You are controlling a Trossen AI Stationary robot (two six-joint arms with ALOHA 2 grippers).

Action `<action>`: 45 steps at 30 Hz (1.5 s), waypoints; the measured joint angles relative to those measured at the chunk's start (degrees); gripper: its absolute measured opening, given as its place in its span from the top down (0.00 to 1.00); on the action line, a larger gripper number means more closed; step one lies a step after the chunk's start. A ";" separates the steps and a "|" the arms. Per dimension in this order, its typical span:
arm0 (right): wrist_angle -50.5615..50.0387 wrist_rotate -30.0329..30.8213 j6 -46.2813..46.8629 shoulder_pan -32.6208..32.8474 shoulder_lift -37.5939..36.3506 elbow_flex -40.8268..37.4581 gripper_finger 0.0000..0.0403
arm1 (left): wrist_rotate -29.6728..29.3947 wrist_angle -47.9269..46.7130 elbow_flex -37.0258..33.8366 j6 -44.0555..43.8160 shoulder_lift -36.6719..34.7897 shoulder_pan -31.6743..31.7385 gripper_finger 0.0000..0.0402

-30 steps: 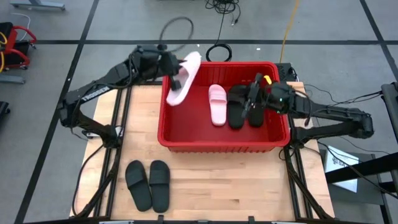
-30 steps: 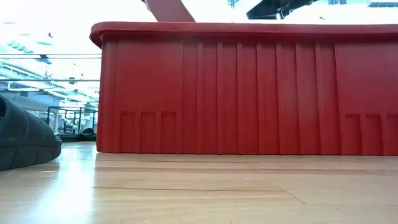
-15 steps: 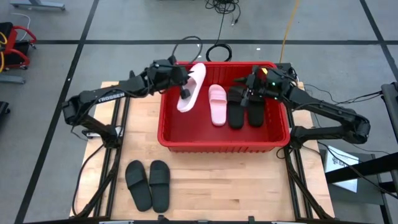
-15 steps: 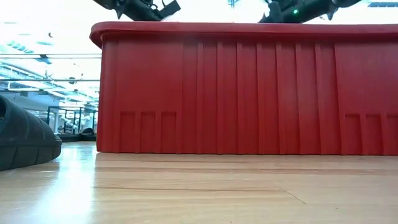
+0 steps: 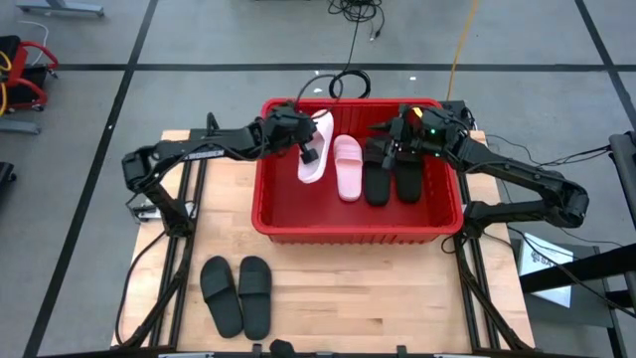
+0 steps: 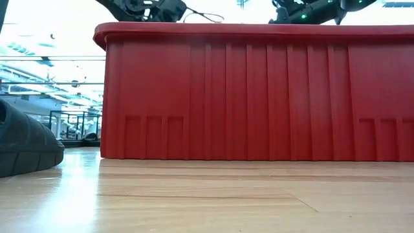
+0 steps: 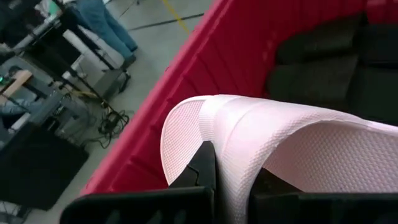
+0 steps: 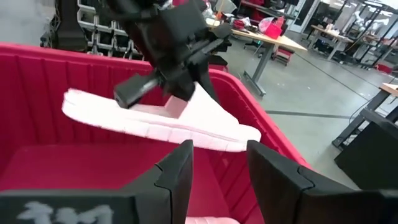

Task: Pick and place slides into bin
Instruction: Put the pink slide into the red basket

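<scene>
Black pair on the table: two black slides (image 5: pixel 238 295) lay side by side on the wooden table (image 5: pixel 348 298), near its front edge, well apart from the bin; one toe showed at the low view's left edge (image 6: pixel 26 147).
Left gripper: the left gripper (image 5: pixel 304 147) reached over the bin's left part, its jaws clamped on a pale pink slide (image 5: pixel 316 146); the left wrist view showed the strap (image 7: pixel 292 149) pinched between the fingers (image 7: pixel 202 169).
Held slide: raised and tilted above the bin floor, just beside the other pink one.
Bin: the red bin (image 5: pixel 358 231) stood on the table's far half.
Inside the bin: a second pink slide (image 5: pixel 347 167) and two black slides (image 5: pixel 390 171) lay flat, side by side.
Right gripper: the right gripper (image 5: pixel 401 134) hovered over the black pair, jaws parted and empty (image 8: pixel 214 168).
</scene>
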 joint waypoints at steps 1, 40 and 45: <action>-0.03 0.00 -0.02 -0.15 0.01 0.00 0.65 | -0.20 0.17 0.00 -0.48 0.40 -0.12 0.98; 0.18 -0.14 0.44 -1.61 0.02 0.00 0.65 | -3.22 2.51 0.02 -3.59 16.55 0.49 0.98; 0.06 -0.16 0.45 -1.55 0.02 0.00 0.65 | -1.42 4.10 0.02 -3.71 16.55 0.49 0.98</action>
